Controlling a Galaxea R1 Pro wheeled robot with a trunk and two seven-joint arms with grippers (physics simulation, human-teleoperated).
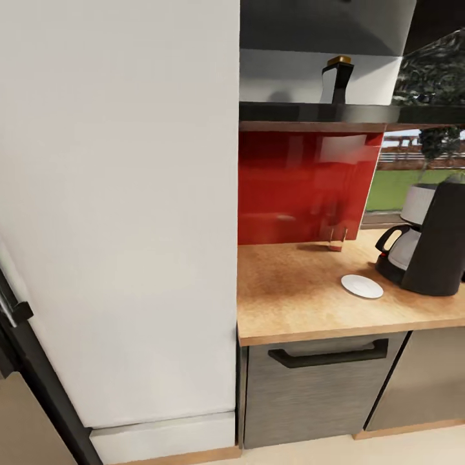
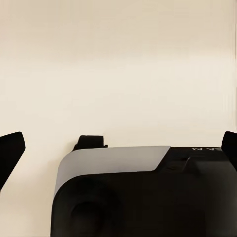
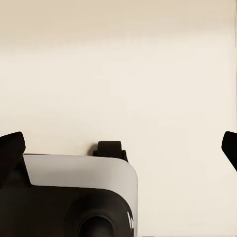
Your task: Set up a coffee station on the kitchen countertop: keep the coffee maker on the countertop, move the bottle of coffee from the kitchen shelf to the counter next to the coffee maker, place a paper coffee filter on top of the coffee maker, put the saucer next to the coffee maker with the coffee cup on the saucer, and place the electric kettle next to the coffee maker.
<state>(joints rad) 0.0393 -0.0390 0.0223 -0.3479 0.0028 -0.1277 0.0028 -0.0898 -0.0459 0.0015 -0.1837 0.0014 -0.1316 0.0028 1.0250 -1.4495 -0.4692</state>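
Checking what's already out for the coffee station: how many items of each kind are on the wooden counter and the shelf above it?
Coffee maker: 1, on the countertop
Saucer: 1, beside the coffee maker
Small glass-like item by the red backsplash: 1, too blurred to identify
Dark bottle on the shelf: 1
Total: 4

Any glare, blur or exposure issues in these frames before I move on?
Head view: the red backsplash carries pale glossy reflections; the coffee maker is cut by the frame edge, the saucer reads cleanly, and the dark item on the shelf is soft. Left wrist view and right wrist view: flat, even cream background, no glare, fingers dark at the edges.
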